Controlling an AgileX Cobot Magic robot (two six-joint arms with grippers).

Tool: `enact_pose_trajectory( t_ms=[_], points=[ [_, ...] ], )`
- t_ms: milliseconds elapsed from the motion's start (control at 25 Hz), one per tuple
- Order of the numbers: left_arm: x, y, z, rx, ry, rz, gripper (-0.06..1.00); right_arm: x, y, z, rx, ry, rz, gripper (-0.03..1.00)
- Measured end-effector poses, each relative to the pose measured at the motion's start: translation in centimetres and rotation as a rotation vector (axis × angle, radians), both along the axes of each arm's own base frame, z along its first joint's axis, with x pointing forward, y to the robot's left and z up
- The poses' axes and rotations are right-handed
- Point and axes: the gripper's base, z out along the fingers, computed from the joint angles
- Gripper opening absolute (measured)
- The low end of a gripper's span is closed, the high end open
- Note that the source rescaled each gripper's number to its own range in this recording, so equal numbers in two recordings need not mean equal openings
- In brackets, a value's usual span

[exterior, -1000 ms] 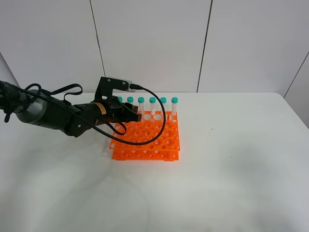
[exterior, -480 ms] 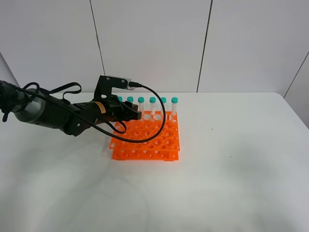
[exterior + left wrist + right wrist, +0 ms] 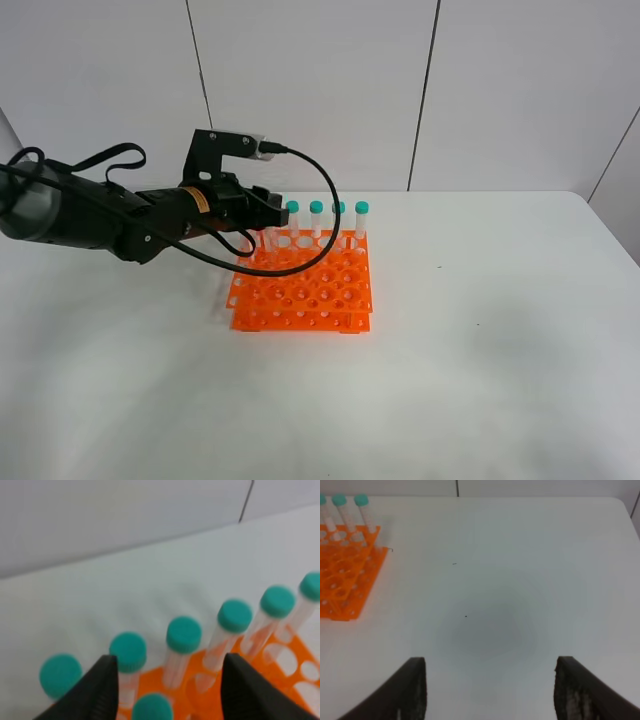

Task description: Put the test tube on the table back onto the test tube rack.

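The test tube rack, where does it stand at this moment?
In the exterior high view the test tube rack stands on the table, left of centre, with the left pincer above its far-left corner.

The left arm (image 3: 100, 215) is matte black with an orange band near the wrist, looping black cables and a grey-topped camera bracket (dark, finely ribbed fingers (image 3: 95, 692) on the end effector)

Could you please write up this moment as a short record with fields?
table: white, no tube seen lying on it
test tube rack: orange, teal-capped test tubes upright along its far row
left end effector: above the rack's far left, fingers apart, a teal cap low between them; contact unclear
right end effector: open over bare table
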Motion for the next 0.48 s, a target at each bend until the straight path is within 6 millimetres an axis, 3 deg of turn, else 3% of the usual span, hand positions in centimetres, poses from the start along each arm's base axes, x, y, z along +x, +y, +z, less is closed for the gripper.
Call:
enact_pose_trajectory(
  t_ms=[240, 480],
  points=[
    [-0.7, 1.3, 3.6, 0.067, -0.045, 0.000, 0.34, 0.0, 0.0, 0.0, 0.000, 0.000, 0.000, 0.59],
    [-0.5, 6.3, 4.8, 0.158, 0.027, 0.110, 0.34, 0.0, 0.0, 0.0, 0.000, 0.000, 0.000, 0.59]
  ],
)
